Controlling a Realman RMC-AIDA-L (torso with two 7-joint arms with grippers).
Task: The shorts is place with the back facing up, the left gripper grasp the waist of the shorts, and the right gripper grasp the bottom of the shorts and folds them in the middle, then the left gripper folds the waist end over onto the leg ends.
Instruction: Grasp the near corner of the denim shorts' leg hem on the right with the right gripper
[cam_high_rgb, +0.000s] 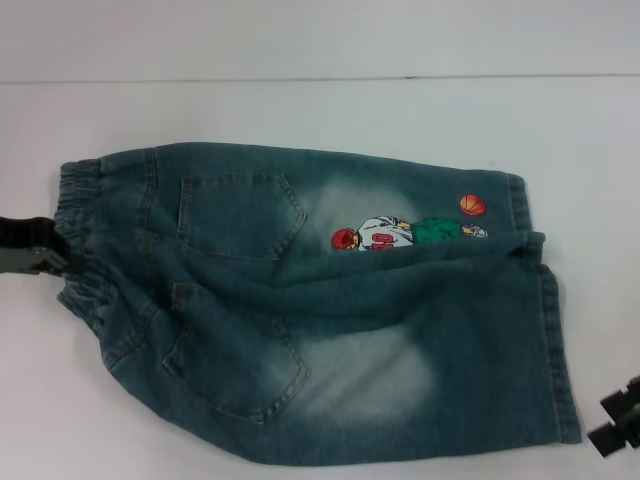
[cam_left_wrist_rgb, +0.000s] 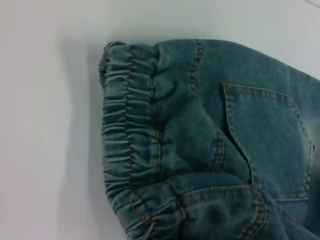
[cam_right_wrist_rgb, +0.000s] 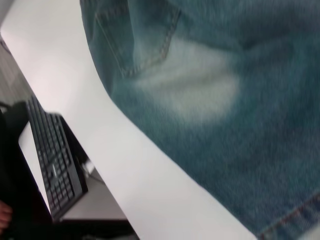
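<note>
Lying flat on a white table (cam_high_rgb: 300, 110), back side up, with the shorts (cam_high_rgb: 330, 320) spread across most of the head view, waist toward the robot's left and hems toward its right. Showing two back patch pockets (cam_high_rgb: 240, 215), pale faded patches over each leg, and an embroidered cartoon player (cam_high_rgb: 400, 233) with an orange ball (cam_high_rgb: 472, 204) near the far leg's hem. Gathered into ruched folds along the elastic waistband (cam_high_rgb: 75, 235), seen close up in the left wrist view, where denim bunches and overlaps just below one pocket. Reaching in from the left edge of the head view, the left gripper (cam_high_rgb: 38, 250), touching or overlapping the waistband about midway along it; fingers mostly cut off by the frame edge, so cannot tell whether spread or clamped. Sitting low at the right edge, the right gripper (cam_high_rgb: 620, 420), just beside the nearer leg's hem, the bottom of the shorts (cam_high_rgb: 560, 350), but apart from the cloth; its fingers spread open. Seen from the right wrist view: the near leg's faded patch, a stitched hem corner, the table's edge, and beyond it a black keyboard (cam_right_wrist_rgb: 52, 160).
</note>
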